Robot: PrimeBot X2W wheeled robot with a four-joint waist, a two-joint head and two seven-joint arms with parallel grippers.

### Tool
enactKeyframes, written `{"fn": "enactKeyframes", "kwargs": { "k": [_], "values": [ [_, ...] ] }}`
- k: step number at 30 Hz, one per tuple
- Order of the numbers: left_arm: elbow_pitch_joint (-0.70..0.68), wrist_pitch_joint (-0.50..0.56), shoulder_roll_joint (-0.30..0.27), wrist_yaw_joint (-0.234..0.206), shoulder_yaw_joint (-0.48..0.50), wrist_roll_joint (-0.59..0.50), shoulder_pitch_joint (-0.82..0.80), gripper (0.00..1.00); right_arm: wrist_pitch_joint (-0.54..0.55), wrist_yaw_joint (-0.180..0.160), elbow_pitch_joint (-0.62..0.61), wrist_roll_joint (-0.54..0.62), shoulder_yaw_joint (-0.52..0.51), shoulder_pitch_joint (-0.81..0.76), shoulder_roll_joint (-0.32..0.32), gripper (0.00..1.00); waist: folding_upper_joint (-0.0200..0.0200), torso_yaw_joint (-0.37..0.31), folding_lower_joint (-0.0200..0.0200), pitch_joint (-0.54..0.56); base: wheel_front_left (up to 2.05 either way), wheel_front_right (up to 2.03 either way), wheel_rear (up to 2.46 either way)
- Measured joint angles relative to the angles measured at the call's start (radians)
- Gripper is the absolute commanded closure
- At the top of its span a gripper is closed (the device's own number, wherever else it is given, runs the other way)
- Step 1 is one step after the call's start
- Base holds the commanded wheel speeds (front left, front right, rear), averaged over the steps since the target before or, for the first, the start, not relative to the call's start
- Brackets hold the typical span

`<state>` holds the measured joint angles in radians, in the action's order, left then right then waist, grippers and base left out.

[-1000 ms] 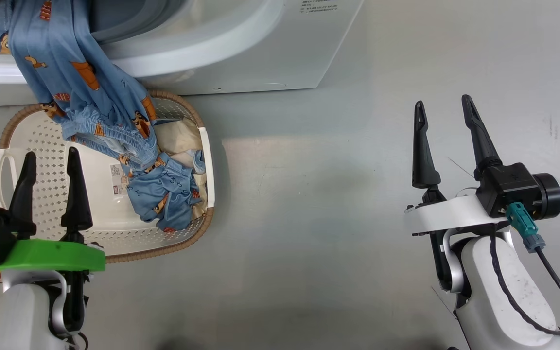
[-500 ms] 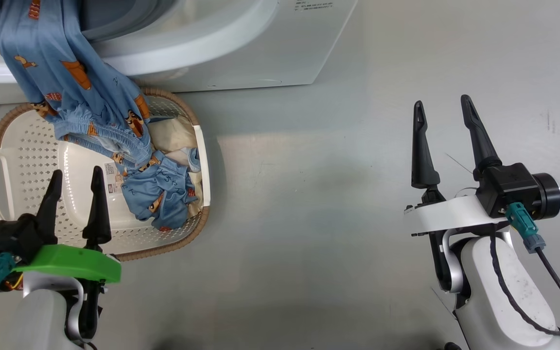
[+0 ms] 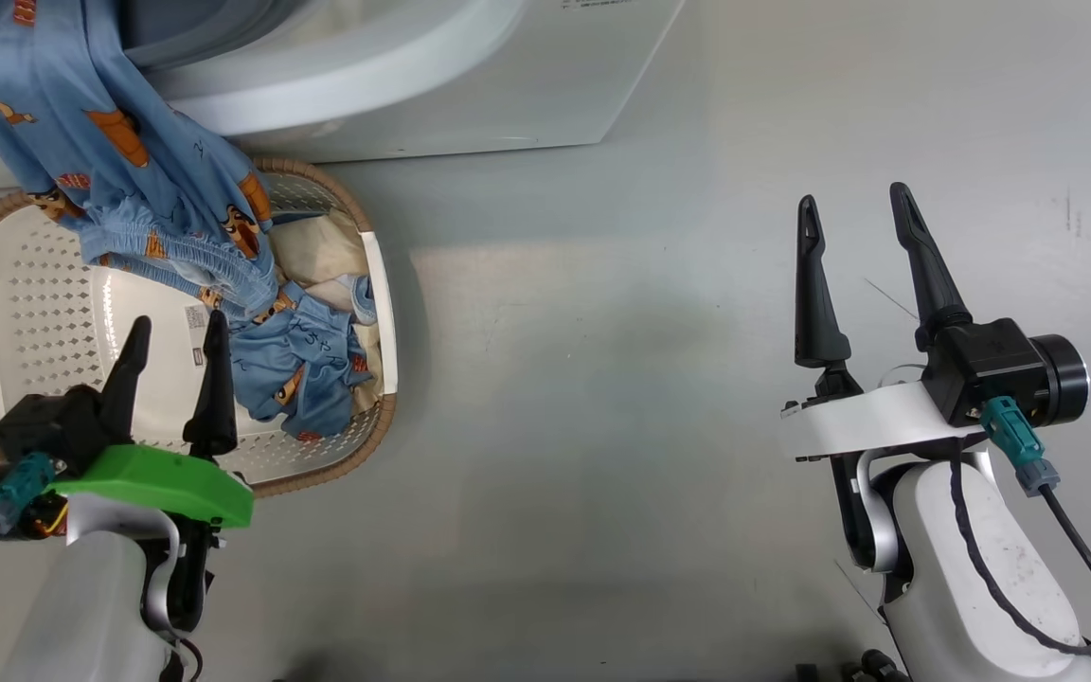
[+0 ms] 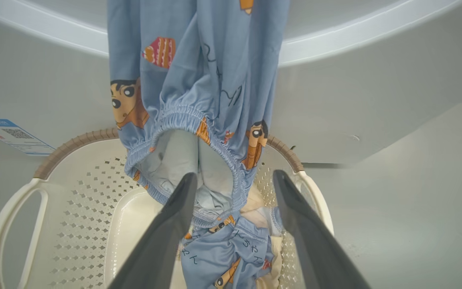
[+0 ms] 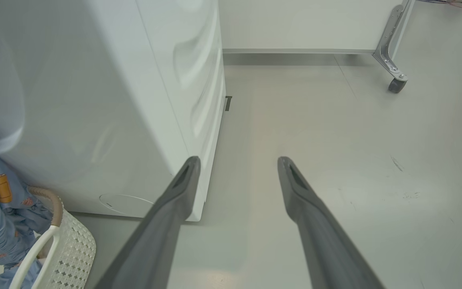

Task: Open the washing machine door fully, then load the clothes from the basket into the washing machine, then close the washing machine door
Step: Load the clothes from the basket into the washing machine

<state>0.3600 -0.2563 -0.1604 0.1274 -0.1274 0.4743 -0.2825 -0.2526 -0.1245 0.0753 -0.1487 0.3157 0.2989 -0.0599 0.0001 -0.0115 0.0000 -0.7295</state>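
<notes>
Above the basket (image 3: 34,303), the washer (image 3: 470,85) is cut off by the top of my head view. I get a slice of its grey mouth ring and nothing of the drum. The top of the clothes (image 3: 129,180) runs out of the picture there too, so I can't tell how far in they reach. The basket's outer handle is clipped at the picture's edge. My left arm covers its near rim.

The clothes are light blue with small orange cartoon figures. One piece hangs from the washer mouth down into the basket, its gathered elastic waistband gaping open just over the basket's bottom. A second blue heap lies crumpled in the basket's end nearest my right arm, with cream fabric tucked beside it. A barcode label (image 3: 196,317) shows on the basket's bare bottom.

The left gripper (image 3: 178,320) hovers over the basket, fingers spread, gripping nothing. In the left wrist view the waistband hangs just past the fingertips; I can't tell if it touches. The right gripper (image 3: 851,194) is well apart from the basket over bare floor (image 3: 602,332), fingers wide and empty. A blue sticker (image 4: 12,135) sits on the washer just behind the basket's rim.
</notes>
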Motion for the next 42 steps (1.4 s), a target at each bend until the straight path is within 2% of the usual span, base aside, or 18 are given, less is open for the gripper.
{"fn": "enactKeyframes", "kwargs": {
  "k": [7,20,42],
  "values": [
    [0.063,0.000,-0.014,0.000,-0.010,0.017,-0.089,0.00,0.000,0.000,-0.006,0.003,0.000,0.000,0.000,0.00,0.0000,-0.006,0.0000,-0.032,0.00,0.00,0.00],
    [0.213,0.018,-0.013,0.000,-0.064,0.131,-0.198,0.00,0.000,0.000,-0.021,0.013,0.002,0.005,0.000,0.00,0.0000,-0.016,0.0000,-0.097,0.00,0.00,0.00],
    [0.348,0.035,-0.042,0.000,-0.107,0.258,-0.406,0.00,0.000,-0.001,-0.034,0.039,-0.009,0.012,0.000,0.00,0.0000,-0.025,0.0000,-0.185,0.00,0.00,0.00]
  ]
}}
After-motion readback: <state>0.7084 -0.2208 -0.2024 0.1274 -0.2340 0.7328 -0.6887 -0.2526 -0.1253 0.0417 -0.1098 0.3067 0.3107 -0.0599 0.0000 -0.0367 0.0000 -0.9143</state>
